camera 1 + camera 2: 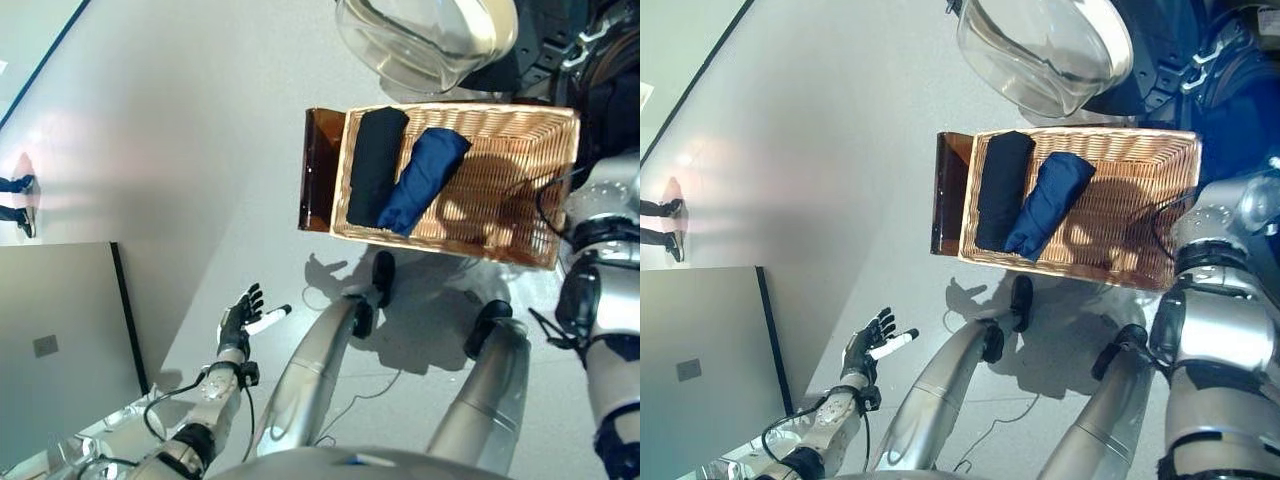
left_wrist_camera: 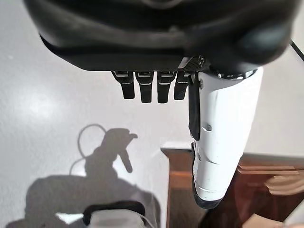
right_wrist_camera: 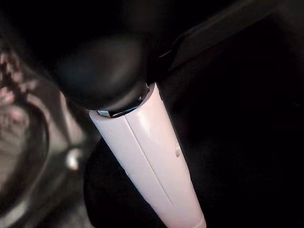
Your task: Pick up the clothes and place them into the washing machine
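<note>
- Our left hand (image 1: 238, 322) hangs spread and empty above the floor (image 1: 180, 150).
- We cannot tell our right hand's state.
- Black cloth (image 1: 376, 165) and blue cloth (image 1: 424, 178) lie at the basket's (image 1: 520, 190) left end.

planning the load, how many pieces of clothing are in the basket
2: a black garment lies along the left side of the wicker basket, and a blue garment lies right beside it. Nothing seems hidden beneath.

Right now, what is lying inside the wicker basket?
Inside the wicker basket lie two rolled clothes side by side: a black one and a blue one. The rest shows bare weave. Anything under the clothes is covered.
</note>
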Robot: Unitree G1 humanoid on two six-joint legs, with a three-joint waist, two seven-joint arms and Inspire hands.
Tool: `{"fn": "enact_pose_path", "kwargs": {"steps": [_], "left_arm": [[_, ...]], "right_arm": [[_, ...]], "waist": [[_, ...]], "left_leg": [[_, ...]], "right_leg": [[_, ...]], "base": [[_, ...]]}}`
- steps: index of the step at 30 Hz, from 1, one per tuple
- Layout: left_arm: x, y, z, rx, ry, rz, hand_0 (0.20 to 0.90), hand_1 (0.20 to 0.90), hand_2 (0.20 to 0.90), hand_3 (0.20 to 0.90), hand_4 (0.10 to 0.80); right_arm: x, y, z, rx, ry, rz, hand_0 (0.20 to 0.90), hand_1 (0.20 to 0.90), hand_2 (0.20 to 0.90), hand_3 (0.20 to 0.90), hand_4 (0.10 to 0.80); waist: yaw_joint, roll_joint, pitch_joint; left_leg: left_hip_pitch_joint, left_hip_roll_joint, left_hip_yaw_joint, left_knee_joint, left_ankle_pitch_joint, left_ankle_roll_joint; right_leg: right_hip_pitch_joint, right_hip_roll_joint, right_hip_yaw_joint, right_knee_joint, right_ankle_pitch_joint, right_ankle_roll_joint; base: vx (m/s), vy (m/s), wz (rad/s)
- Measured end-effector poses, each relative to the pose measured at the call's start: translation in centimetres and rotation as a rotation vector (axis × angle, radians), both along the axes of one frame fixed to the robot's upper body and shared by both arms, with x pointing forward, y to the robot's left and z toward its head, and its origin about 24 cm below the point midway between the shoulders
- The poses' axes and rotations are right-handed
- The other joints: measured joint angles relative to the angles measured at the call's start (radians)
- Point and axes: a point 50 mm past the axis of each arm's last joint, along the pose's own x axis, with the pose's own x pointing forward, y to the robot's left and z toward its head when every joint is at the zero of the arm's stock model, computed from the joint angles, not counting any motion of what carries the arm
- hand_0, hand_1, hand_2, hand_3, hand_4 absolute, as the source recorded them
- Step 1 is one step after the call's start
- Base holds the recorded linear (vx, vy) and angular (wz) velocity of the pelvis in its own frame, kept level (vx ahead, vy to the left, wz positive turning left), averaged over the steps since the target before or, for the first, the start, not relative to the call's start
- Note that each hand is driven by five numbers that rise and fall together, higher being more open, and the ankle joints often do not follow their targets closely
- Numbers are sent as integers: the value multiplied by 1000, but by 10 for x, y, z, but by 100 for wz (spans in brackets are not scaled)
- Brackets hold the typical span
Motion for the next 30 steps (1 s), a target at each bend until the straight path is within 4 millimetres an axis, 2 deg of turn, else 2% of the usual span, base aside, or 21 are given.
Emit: {"fn": "enact_pose_path", "kwargs": {"steps": [6, 7, 10, 13, 17, 21, 22, 23, 28, 29, 30], "left_arm": [[3, -2, 5, -7, -28, -7, 900, 900, 900, 900, 800], [3, -2, 5, -6, -31, -1, 900, 900, 900, 900, 800], [4, -3, 8, -2, -46, 3, 900, 900, 900, 900, 800], [4, -3, 9, 2, -57, -3, 900, 900, 900, 900, 800], [3, -1, 9, 7, -56, -3, 900, 900, 900, 900, 800], [0, 4, 9, 18, -54, -2, 900, 900, 900, 900, 800], [-1, 5, 9, 21, -53, -2, 900, 900, 900, 900, 800], [-1, 7, 9, 26, -51, -2, 900, 900, 900, 900, 800], [-1, 9, 11, 28, -62, -1, 900, 900, 900, 900, 800], [1, 9, 14, 17, -77, -1, 900, 900, 900, 900, 800], [2, 11, 15, 11, -85, 3, 900, 900, 900, 900, 800]], "right_arm": [[-29, -28, 28, -74, 49, -174, 200, 200, 200, 200, 300], [-33, -30, 31, -85, 62, -208, 200, 200, 200, 200, 300], [-40, -37, 31, -97, 133, -267, 200, 200, 200, 200, 300], [-44, -45, 25, -117, 255, -290, 200, 200, 200, 200, 300], [-43, -44, 32, -205, 339, -306, 200, 200, 200, 200, 300], [-38, -43, 33, -412, 617, -344, 200, 200, 200, 200, 300], [-37, -42, 32, -458, 698, -355, 387, 387, 387, 387, 433], [-35, -42, 31, -505, 793, -369, 900, 900, 900, 900, 800], [-28, -38, 28, -797, 1227, -472, 900, 900, 900, 900, 800], [-25, -36, 27, -951, 1382, -524, 900, 900, 900, 900, 800], [-23, -34, 28, -1008, 1422, -532, 900, 900, 900, 900, 800]], "waist": [[-9, -2, -6], [-14, -2, -6], [-32, -9, -13], [-34, -18, -39], [-35, -19, -40], [-35, -20, -40], [-36, -21, -39], [-36, -21, -39], [-43, -29, -33], [-47, -28, -33], [-49, -29, -33]], "left_leg": [[-14, 0, 6, -13, 0, -2], [-17, 0, 6, -14, 1, 0], [-21, 0, 6, -17, 5, 6], [-35, 1, 7, -17, 5, 5], [-38, 4, 15, -16, 5, 5], [-39, 5, 19, -17, 10, 11], [-39, 5, 20, -17, 11, 12], [-39, 5, 21, -17, 11, 13], [-39, 7, 31, -28, 20, 19], [-38, 6, 34, -39, 25, 20], [-40, 5, 36, -44, 29, 22]], "right_leg": [[-13, 3, 2, -8, 2, 3], [-14, 5, 2, -9, 7, 11], [-18, 9, 5, -12, 7, 12], [-34, 12, 10, -11, 7, 12], [-47, 24, 31, -16, 14, 22], [-49, 26, 39, -22, 19, 30], [-49, 27, 40, -23, 21, 31], [-49, 27, 42, -25, 23, 32], [-53, 31, 48, -38, 38, 38], [-56, 30, 49, -45, 44, 39], [-61, 31, 52, -47, 49, 39]], "base": [[11, -2, 3], [-11, -11, 4], [0, 0, 0], [-4, 10, -1], [-15, 6, -7], [-28, -18, -2], [0, 0, 0], [-26, -14, -4], [-37, -18, -4], [-32, -24, -4], [-32, -24, -2]]}}
